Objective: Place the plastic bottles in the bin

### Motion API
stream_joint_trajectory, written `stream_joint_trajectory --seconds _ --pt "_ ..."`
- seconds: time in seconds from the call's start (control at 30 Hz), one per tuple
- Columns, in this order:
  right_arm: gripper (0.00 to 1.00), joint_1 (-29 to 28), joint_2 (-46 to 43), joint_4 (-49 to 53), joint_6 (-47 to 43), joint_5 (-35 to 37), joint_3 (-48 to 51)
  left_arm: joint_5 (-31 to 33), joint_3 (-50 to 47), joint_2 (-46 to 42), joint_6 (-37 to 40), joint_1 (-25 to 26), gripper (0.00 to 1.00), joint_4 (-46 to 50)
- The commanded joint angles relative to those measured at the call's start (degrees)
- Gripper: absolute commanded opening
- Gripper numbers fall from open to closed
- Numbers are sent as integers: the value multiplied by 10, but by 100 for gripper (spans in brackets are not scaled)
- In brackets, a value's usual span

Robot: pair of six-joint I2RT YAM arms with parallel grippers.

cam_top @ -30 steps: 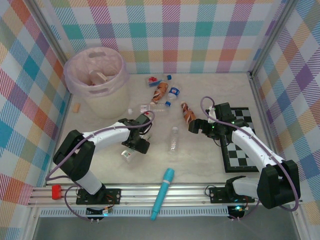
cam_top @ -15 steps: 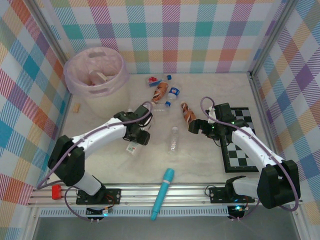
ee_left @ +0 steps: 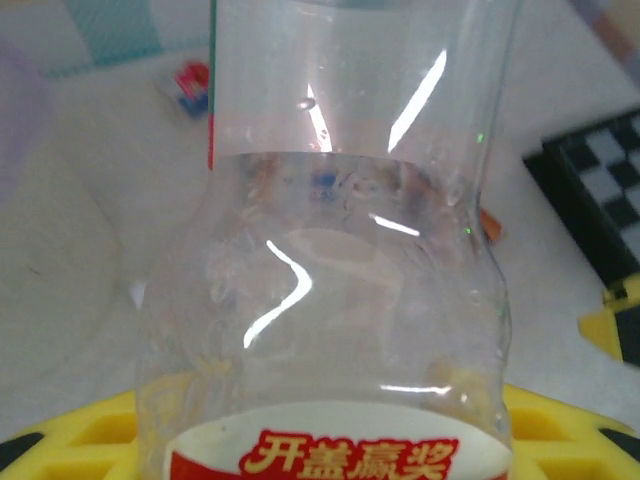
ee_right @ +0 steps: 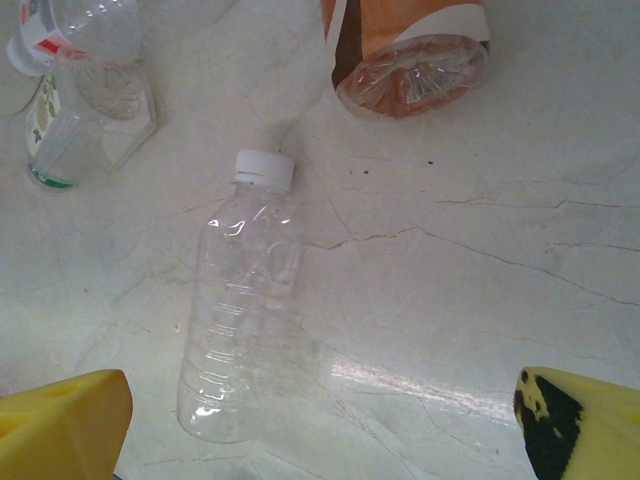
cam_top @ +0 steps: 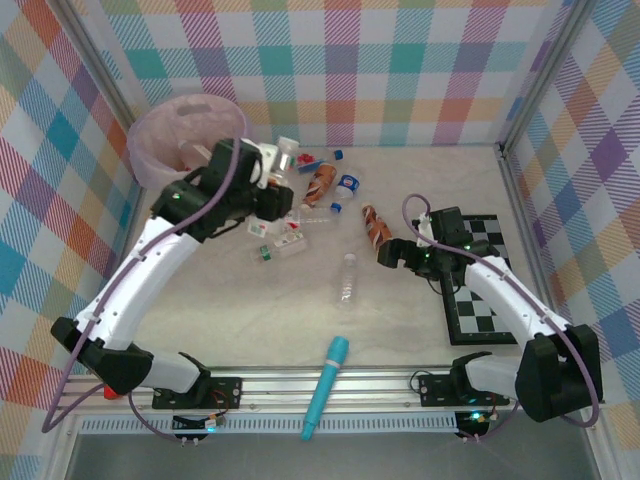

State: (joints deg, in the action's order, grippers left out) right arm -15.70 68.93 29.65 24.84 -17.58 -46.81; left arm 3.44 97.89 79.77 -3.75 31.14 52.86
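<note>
The left pincer (cam_top: 270, 172) is squeezing a clear bottle (ee_left: 340, 300) with a red label, and its yellow fingers (ee_left: 70, 440) are pressing on both sides of it. A second ago this pincer was down low on the tabletop (cam_top: 400, 330), just closing on that bottle. Now the arm is reaching up high and is carrying the bottle toward the bin (cam_top: 145, 135). The bottle is hanging in the air just beside the bin, on its right side, and I think it is not over the opening yet. So this bottle is nearly done: the arm is probably going to need a little more of a swing to the left before the pincer lets go. The right pincer (cam_top: 395, 250) is staying where it was, wide open and holding nothing. It is hovering over a capped bottle (ee_right: 245, 310) that is lying flat, with a brown bottle (ee_right: 410, 70) lying near it. More bottles (cam_top: 325, 180) are lying at the back of the tabletop, and two (cam_top: 278, 245) are lying near the left arm. Lots of work is still waiting.
</note>
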Motion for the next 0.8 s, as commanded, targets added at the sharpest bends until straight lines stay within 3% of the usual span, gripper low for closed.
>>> stream_joint_trajectory --seconds 0.0,0.1,0.33,0.53,0.77 --pt "98 3 -17 3 1 -4 9 -23 47 2 23 -62 47 -9" --pt "98 4 -20 5 3 -7 10 -64 64 15 3 -134 43 -47" --pt "98 3 -34 14 5 -6 8 -136 101 52 -55 -245 37 -156" --pt "98 3 -41 24 3 -7 6 -127 180 123 -62 -288 35 -169" --pt "98 3 -46 30 -2 -4 7 -77 317 260 -25 -299 34 -80"
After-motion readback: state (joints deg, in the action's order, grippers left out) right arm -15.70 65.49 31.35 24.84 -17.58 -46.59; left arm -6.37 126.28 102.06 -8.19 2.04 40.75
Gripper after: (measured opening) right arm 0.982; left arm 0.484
